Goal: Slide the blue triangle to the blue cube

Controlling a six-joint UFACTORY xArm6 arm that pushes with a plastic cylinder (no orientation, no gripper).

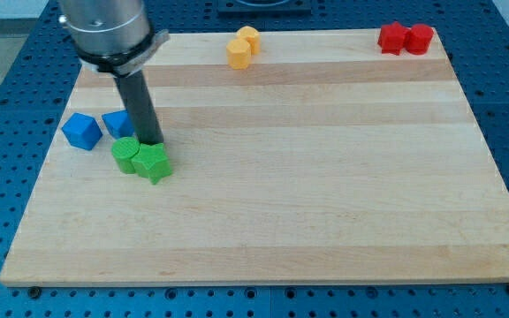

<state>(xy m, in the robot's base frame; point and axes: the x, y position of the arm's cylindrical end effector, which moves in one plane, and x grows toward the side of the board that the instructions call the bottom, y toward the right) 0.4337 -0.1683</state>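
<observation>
Pale wooden board (325,177) carrying all blocks. No claw fitted; open-or-closed state not applicable. My tip (152,142) just right of small blue triangle (116,123). Blue cube (82,131) just beyond, seemingly almost touching. Task nearly done.

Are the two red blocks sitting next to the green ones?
No, the red blocks sit at the board's top right corner, far from the green blocks at the view's left by my tip.

Board (325,177): pale wood, smooth, striped grain. Blocks matt, plastic-looking. Rod (140,106): dark, matt. Surround (7,88): blue perforated metal-looking plate.
</observation>
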